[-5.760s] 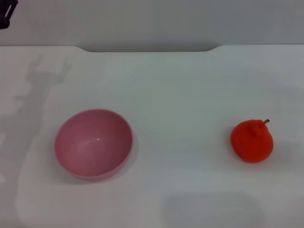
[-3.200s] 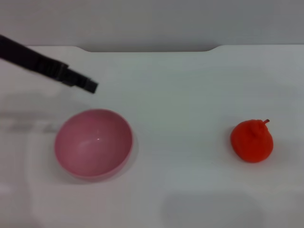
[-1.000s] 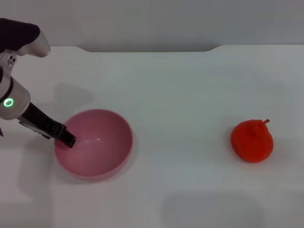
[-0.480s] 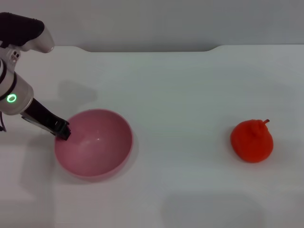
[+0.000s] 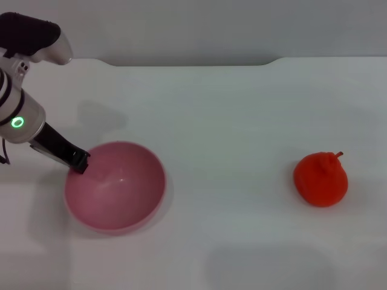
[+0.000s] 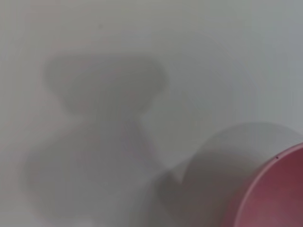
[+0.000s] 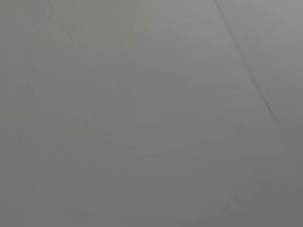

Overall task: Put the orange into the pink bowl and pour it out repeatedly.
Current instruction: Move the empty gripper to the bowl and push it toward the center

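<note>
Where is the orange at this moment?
In the head view the orange sits on the white table on the robot's right, well apart from the pink bowl, where the left gripper is at the rim.

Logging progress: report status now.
Left claw at glossy pink plastic bowl rim, bowl empty. Bumpy red-orange fruit untouched on white table. Right claw unseen.

Lab-like setup: bare white table [image 5: 230, 109]
</note>
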Controlling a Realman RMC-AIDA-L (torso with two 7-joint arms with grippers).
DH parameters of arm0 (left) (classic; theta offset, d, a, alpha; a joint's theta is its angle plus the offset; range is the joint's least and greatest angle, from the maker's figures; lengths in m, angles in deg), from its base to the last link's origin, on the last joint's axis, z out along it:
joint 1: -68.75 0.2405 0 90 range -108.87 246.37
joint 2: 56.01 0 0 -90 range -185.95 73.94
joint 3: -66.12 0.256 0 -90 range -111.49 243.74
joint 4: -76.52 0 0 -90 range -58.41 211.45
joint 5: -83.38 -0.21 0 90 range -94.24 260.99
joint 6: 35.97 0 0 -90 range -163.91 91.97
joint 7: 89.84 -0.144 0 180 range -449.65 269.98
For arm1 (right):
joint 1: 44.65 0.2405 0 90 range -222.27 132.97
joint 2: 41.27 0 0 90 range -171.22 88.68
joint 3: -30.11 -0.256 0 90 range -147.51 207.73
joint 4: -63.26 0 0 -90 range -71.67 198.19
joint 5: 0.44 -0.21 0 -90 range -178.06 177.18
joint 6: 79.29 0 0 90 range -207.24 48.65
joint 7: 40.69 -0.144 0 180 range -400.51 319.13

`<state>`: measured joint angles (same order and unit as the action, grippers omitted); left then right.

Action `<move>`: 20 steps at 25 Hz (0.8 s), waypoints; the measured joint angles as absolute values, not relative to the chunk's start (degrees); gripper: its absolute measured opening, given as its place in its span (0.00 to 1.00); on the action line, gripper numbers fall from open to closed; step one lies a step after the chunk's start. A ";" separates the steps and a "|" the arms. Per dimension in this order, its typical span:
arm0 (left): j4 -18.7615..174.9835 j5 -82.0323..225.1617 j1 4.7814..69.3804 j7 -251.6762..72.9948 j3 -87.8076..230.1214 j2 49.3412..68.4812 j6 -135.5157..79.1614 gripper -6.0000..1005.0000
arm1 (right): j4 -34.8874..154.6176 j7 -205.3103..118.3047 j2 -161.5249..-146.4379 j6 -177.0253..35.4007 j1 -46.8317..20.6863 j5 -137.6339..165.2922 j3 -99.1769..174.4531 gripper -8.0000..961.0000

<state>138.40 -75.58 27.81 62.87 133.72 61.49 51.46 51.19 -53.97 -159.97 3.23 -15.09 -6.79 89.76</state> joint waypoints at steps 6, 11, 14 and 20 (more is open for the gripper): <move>139.11 -75.54 27.39 62.66 133.70 61.41 51.57 0.05 | 46.42 -81.62 -156.60 3.36 -18.29 -1.44 90.90 0.67; 139.65 -75.55 26.51 61.76 133.59 61.34 51.78 0.05 | 38.08 -117.23 -148.64 10.03 -19.70 19.98 90.67 0.67; 139.80 -75.60 25.82 60.29 133.17 61.29 51.50 0.05 | 28.54 -127.79 -144.46 14.77 -19.51 36.21 88.35 0.67; 139.79 -75.62 24.85 59.19 133.08 61.16 51.31 0.05 | 9.31 -144.79 -142.19 25.71 -13.12 78.87 76.92 0.67</move>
<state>139.79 -75.62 24.85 59.19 133.08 61.16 51.31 9.31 -144.79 -142.19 25.71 -13.12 78.87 76.92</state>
